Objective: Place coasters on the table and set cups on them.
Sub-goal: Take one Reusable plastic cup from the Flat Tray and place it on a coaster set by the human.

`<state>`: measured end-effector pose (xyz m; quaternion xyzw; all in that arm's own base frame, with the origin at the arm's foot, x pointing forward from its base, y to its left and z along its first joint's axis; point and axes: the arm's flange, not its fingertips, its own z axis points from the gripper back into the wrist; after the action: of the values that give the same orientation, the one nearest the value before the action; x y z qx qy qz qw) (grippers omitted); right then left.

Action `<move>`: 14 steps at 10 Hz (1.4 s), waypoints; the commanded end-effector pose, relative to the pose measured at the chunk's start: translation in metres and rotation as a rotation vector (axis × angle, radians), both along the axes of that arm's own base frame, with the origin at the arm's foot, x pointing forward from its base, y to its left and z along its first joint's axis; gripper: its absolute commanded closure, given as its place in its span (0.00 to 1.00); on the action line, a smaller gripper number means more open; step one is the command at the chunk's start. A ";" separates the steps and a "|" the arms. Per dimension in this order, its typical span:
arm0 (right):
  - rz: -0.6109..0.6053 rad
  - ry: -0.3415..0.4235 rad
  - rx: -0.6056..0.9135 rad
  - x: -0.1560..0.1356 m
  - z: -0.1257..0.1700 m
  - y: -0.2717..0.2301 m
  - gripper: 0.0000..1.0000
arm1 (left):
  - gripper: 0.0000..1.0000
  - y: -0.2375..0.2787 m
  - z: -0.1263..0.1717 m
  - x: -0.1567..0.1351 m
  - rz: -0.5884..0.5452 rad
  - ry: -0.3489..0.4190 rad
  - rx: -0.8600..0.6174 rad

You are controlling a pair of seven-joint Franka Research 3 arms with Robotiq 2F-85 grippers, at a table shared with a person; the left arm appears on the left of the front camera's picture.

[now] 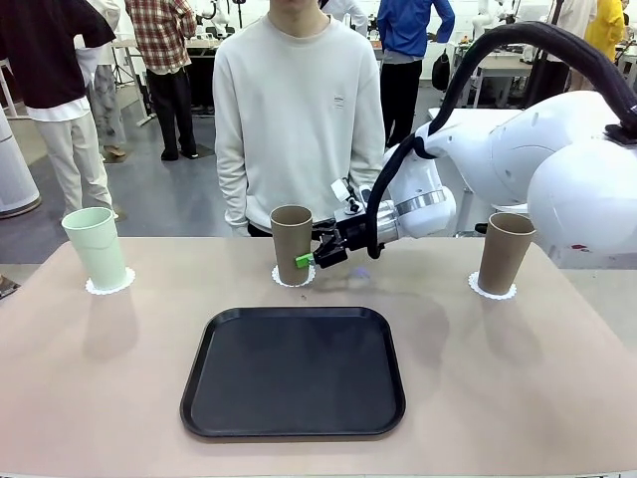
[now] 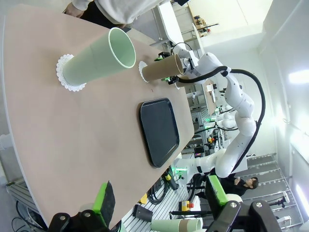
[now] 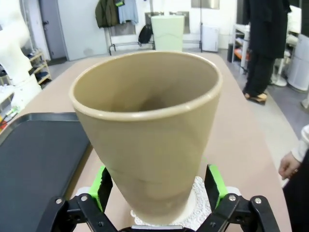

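The black tray point(image 1: 293, 370) is sitting mid-table point(image 1: 100, 398), and all 3 cups are standing beyond it, each on its own coaster. The mint green cup point(image 1: 97, 247) is resting on a coaster point(image 1: 109, 286) off the tray's far left corner, the brown cup point(image 1: 505, 252) on a coaster point(image 1: 493, 290) off the tray's far right corner, and the middle brown cup point(image 1: 292, 244) on the coaster point(image 1: 295, 278) just beyond the tray's far edge.

The right gripper point(image 1: 317, 257) is sitting low beside that middle cup with its jaws spread; in the right wrist view the green pads point(image 3: 101, 186) are flanking the cup's base without pinching it, so the cup appears released. The left gripper point(image 2: 159, 203) is hanging on the tray's left side with its jaws wide apart, gripping nothing.

The step in hand looks like the letting-go of the last cup. The next move is calling for a straight backward withdrawal of the right gripper, away from the tray's far edge, without nudging the tall cup or dragging its coaster.
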<state>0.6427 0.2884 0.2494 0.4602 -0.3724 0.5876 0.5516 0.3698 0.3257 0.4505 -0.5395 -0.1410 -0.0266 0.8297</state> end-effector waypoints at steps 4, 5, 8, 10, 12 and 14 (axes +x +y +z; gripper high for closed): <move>-0.141 0.018 -0.159 -0.008 0.004 -0.014 0.00 | 0.00 0.001 0.002 -0.001 0.010 0.004 0.005; -0.137 0.028 -0.199 -0.014 0.011 -0.017 0.00 | 0.00 0.001 0.002 -0.001 0.010 0.004 0.005; -0.155 -0.015 -0.235 -0.029 0.038 -0.034 0.00 | 0.00 0.001 0.002 -0.001 0.010 0.004 0.005; -0.162 0.002 -0.315 -0.038 0.049 -0.043 0.00 | 0.00 0.001 0.002 -0.001 0.010 0.004 0.005; -0.188 0.066 -0.477 -0.066 0.098 -0.052 0.00 | 0.00 0.001 0.002 -0.001 0.010 0.004 0.005; -0.200 0.140 -0.661 -0.098 0.160 -0.054 0.00 | 0.00 0.001 0.002 -0.001 0.010 0.004 0.005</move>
<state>0.5656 0.2319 0.3749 0.2729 -0.2289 0.5859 0.7279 0.3698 0.3256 0.4503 -0.5395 -0.1409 -0.0266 0.8297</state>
